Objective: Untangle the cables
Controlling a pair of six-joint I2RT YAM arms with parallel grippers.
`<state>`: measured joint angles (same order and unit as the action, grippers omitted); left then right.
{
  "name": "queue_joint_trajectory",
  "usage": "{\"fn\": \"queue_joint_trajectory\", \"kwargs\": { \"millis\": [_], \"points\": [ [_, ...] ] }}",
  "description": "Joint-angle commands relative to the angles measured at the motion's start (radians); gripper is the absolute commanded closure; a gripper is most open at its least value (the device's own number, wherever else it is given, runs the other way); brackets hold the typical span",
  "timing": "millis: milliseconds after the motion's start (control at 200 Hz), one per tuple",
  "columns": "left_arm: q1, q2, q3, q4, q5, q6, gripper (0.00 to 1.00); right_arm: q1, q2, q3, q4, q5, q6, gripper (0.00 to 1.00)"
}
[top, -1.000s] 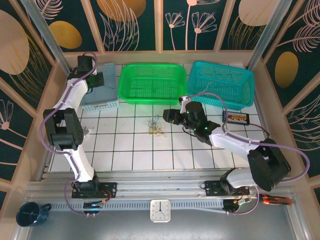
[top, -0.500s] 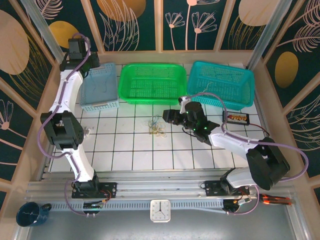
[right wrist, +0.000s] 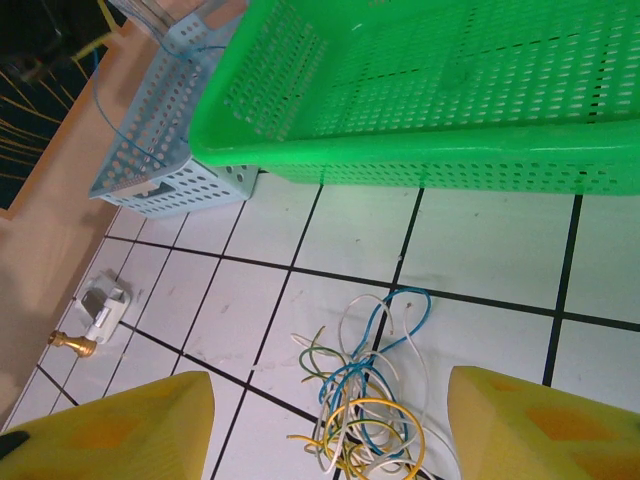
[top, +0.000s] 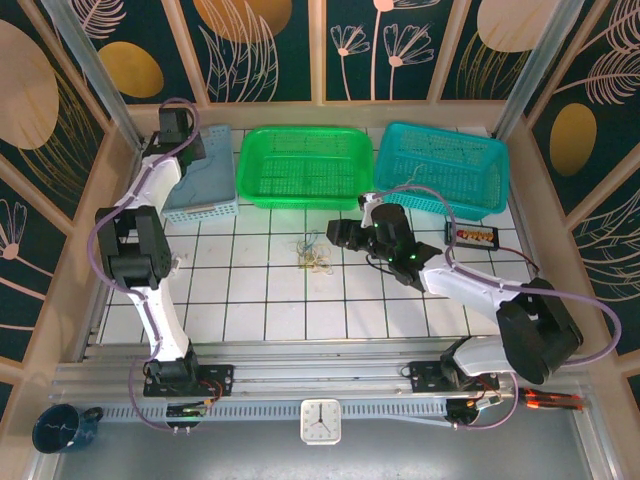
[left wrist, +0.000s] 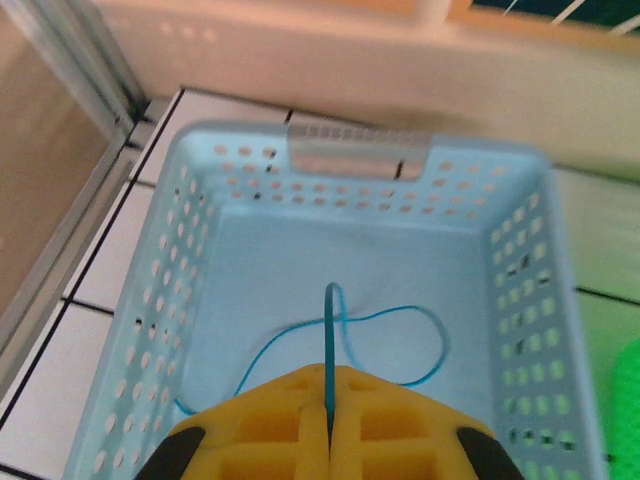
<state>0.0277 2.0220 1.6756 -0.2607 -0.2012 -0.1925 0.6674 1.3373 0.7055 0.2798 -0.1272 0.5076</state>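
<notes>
- The cables lie knotted on the white tiles, in front of the green basket.
- My left gripper, clamped on one blue wire, hangs over the pale blue basket; I should release low, inside its walls.
- My right gripper hovers, fingers apart, above the heap.

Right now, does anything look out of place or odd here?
Mostly no. One small white-and-brass part lies on the tiles left of the tangled cables, apart from them; what it is I cannot tell.
</notes>
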Motion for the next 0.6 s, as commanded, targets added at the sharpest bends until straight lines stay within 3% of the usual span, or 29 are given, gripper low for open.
{"fn": "queue_joint_trajectory", "kwargs": {
  "millis": [0,50,70,215,315,590],
  "points": [
    [0.006,0.034,-0.026,0.069,-0.052,-0.016,1.0,-0.006,-0.036,-0.015,-0.013,0.024,0.006,0.37],
    [0.006,0.045,-0.027,0.065,-0.042,-0.016,1.0,-0.007,-0.04,-0.018,-0.014,0.024,0.005,0.37],
    [0.006,0.049,-0.026,0.062,-0.038,-0.016,0.95,-0.007,-0.042,-0.018,-0.016,0.026,0.005,0.37],
    [0.006,0.042,-0.011,0.044,-0.012,-0.016,0.31,-0.006,-0.049,-0.023,-0.018,0.029,0.009,0.37],
    [0.006,0.017,0.01,0.025,0.006,-0.018,0.02,-0.007,-0.047,-0.021,-0.018,0.031,0.008,0.37],
    [0.006,-0.069,0.063,-0.052,0.146,-0.044,0.01,-0.007,-0.043,-0.008,-0.023,0.04,0.002,0.37]
  ]
}}
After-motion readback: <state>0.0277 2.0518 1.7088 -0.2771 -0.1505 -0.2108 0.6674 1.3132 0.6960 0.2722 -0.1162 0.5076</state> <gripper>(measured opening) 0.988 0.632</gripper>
